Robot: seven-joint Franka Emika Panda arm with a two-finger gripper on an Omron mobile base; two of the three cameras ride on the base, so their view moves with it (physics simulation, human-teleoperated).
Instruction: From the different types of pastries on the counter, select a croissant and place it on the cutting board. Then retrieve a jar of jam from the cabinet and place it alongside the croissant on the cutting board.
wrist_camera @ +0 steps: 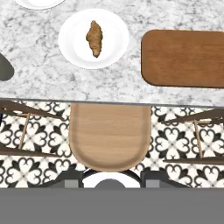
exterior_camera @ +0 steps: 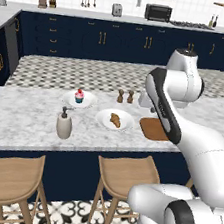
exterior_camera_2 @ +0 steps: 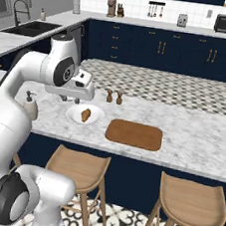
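Jaws: whether released or clenched I cannot tell, they hang high over a wooden stool (wrist_camera: 110, 136) at the worktop's (wrist_camera: 131, 87) edge. Beyond them and to one side lies the bare cutting board (wrist_camera: 183, 58); straight beyond, a white plate (wrist_camera: 93, 38) carries the croissant (wrist_camera: 94, 38), well apart from the jaws.

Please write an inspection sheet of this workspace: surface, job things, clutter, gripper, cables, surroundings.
Surface: marble counter, dry and clean as far as seen.
Job things: croissant on a white plate; cutting board beside it, bare; jam jar nothing seen.
Clutter: cupcake on a second plate, soap dispenser, two shakers.
Gripper: gripper above a stool, short of the counter; fingers apart, holding nothing.
Cables: nothing seen.
Surroundings: navy cabinets, toaster oven, sink.
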